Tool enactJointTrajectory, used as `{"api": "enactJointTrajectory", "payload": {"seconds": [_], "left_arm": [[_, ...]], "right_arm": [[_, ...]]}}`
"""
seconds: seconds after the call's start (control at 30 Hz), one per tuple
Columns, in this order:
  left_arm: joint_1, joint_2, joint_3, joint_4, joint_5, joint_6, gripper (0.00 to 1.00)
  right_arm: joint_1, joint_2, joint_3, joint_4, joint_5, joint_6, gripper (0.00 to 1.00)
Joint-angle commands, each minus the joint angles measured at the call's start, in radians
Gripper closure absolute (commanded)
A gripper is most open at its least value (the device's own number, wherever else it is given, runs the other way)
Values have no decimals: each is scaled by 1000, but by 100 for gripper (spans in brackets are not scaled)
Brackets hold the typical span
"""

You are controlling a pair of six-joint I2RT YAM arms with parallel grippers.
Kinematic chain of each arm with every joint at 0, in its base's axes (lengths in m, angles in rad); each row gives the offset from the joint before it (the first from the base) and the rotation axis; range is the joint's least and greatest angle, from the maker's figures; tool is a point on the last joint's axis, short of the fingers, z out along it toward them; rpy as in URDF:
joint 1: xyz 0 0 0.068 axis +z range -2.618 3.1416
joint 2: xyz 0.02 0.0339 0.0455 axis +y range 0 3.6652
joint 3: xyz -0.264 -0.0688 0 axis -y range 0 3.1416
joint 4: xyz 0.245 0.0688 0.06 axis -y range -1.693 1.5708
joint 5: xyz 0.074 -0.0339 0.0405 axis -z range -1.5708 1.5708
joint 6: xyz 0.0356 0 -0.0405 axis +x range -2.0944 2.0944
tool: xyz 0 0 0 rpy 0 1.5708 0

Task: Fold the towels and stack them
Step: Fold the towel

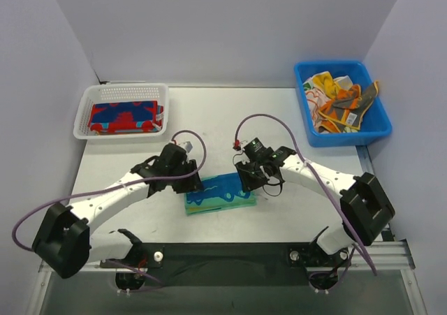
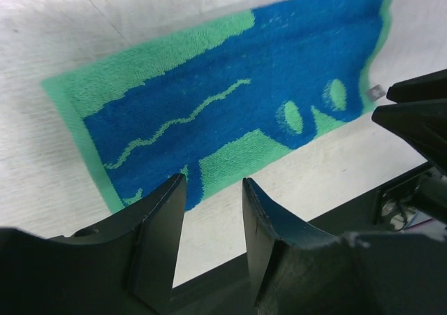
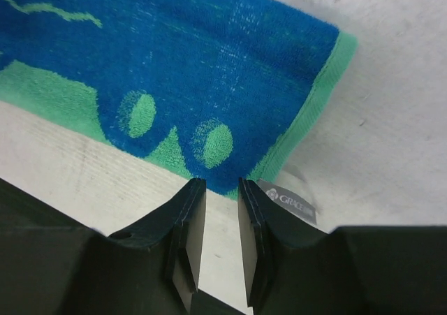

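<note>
Teal-and-blue printed terry towel (image 1: 220, 195): lies flat as a long strip on the white tabletop (image 1: 209, 119), between the two arms.
Left pincer (image 2: 213, 186): fingers apart, empty, over the towel's near edge.
Right pincer (image 3: 221, 184): fingers narrowly apart, gripping nothing, beside the towel's grey label (image 3: 293, 203).
Red-and-blue patterned towel (image 1: 124, 116): inside the white mesh basket (image 1: 133, 88).

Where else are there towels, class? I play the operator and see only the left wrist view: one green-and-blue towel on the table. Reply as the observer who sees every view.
Observer: A folded red-and-blue towel lies in the white basket, far left.
Operator: Any others?
Observer: Several crumpled towels lie heaped in the blue bin, far right.
Operator: Is the right gripper holding mine?
Observer: No; the right gripper has its fingers slightly apart, empty, by the green-and-blue towel at its tagged corner.
</note>
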Motion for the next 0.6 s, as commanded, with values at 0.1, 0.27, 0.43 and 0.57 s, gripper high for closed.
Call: {"api": "enactJointTrajectory", "payload": {"seconds": [0.1,0.27,0.43,0.57], "left_arm": [[-59,144,-63,34,65,36,56],[-59,189,-138,46,89,42,59],[-59,156,-180,29,77,45,59],[-61,58,-163,9,57,39,49]], "right_arm": [[8,81,-63,19,-86,54,86],[6,107,-105,7,-97,58,90],[6,77,-153,-3,-45,58,91],[9,-29,-152,7,-13,80,89]]}}
